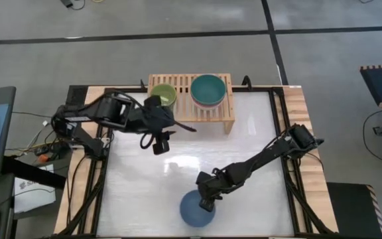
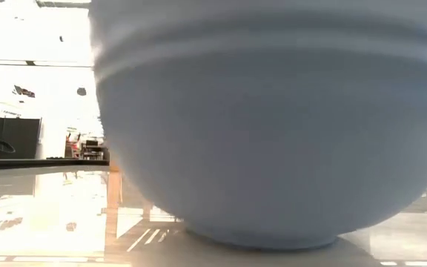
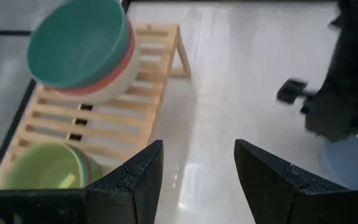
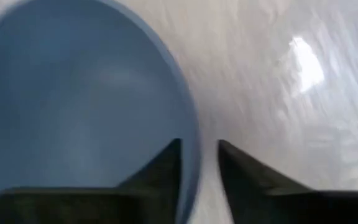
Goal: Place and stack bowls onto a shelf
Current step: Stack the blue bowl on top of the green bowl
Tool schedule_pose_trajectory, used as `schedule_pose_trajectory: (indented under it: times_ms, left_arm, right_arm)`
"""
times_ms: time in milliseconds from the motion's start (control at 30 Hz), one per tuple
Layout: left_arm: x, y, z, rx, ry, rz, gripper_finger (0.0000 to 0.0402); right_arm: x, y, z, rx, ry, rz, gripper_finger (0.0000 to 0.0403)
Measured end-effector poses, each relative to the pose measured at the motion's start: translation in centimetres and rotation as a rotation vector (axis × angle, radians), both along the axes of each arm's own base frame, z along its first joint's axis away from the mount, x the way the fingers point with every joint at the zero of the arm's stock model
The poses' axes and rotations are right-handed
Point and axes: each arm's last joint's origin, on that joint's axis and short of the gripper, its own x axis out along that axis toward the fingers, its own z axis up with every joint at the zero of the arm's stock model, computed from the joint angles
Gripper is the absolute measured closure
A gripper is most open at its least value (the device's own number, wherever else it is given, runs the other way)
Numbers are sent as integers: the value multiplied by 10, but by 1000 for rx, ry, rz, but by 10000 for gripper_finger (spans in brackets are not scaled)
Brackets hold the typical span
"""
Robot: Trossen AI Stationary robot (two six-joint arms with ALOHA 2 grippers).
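The slate blue bowl (image 1: 192, 214) (image 2: 273, 111) (image 4: 73, 93) rests on its base near the table's near edge. My right gripper (image 1: 206, 201) (image 4: 199, 149) is at its rim, closing on it. The light-wood shelf (image 1: 183, 106) (image 3: 104, 124) stands at the far edge. On it sit a stack of large bowls with the dark green bowl (image 1: 208, 88) (image 3: 79, 40) on top, and a small stack topped by the lime green bowl (image 1: 164, 95) (image 3: 45, 169). My left gripper (image 1: 161, 143) (image 3: 197, 162) hangs open over the table, just in front of the shelf. My right gripper is closing on the slate blue bowl's rim (image 4: 194, 134) on the side toward the shelf. One finger (image 4: 166, 165) is inside the bowl and the other (image 4: 241, 165) outside. The fingers come from above, pointing down. The bowl's base (image 2: 262, 239) is on the table.
The shelf's slats show bare between and beside the two stacks (image 3: 123, 93). White tabletop (image 1: 178, 172) lies open between the shelf and the blue bowl. My right arm (image 3: 347, 81) reaches in from the table's right. Cables and gear sit off the left edge.
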Motion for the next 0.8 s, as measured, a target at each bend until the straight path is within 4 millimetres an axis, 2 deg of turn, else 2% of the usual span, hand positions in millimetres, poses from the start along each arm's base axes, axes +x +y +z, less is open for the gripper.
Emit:
schedule_pose_trajectory:
  times_ms: [133,167,367,467,633,800]
  left_arm:
    - [3,-4,-25,-29,21,8,219]
    - [4,-6,-32,-45,12,2,219]
    - [19,-19,-71,-209,-84,-100,219]
    - [30,-27,-86,-247,-130,-148,219]
    - [51,-32,-105,-246,-144,-211,219]
    - [69,-34,-116,-305,-166,-248,219]
  right_arm:
    - [-2,-1,4,-6,3,-30,363]
    - [-4,-2,6,-13,6,-49,377]
    - [-23,-11,34,-99,1,-217,360]
    - [-36,-20,53,-150,-17,-305,368]
    - [-54,-34,89,-187,-105,-365,378]
    - [-64,-47,108,-221,-147,-381,378]
